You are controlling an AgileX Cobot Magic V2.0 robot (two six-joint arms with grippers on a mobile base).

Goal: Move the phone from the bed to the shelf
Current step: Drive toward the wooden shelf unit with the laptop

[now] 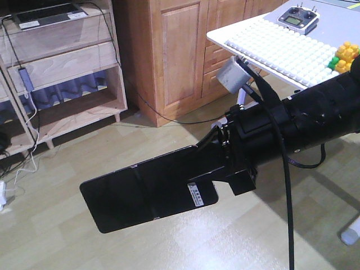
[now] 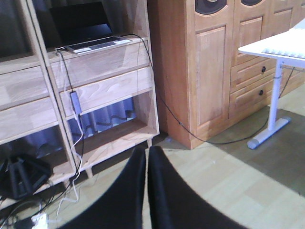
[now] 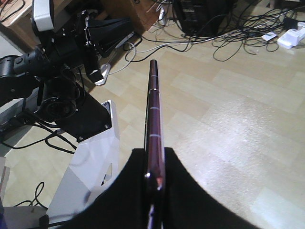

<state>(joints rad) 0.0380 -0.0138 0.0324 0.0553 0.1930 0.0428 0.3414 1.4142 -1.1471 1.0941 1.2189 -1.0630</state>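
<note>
Right gripper [image 3: 155, 162]: pinches phone [image 1: 140, 191] at sticker end, holds slab face-up over floor [image 1: 67, 242], mid-frame, so free end leads toward lower left. Left gripper [image 2: 147, 164]: pressed together, empty, out of the way.

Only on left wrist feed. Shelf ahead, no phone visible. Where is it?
Observer: Right pincer is clamped on the phone, in the air over the floor.
Operator: Which end is gripped?
Observer: The end with the white sticker; the rest sticks out free.
Operator: What's on the white table?
Observer: An RC transmitter and yellow blocks beside a white studded board.
</note>
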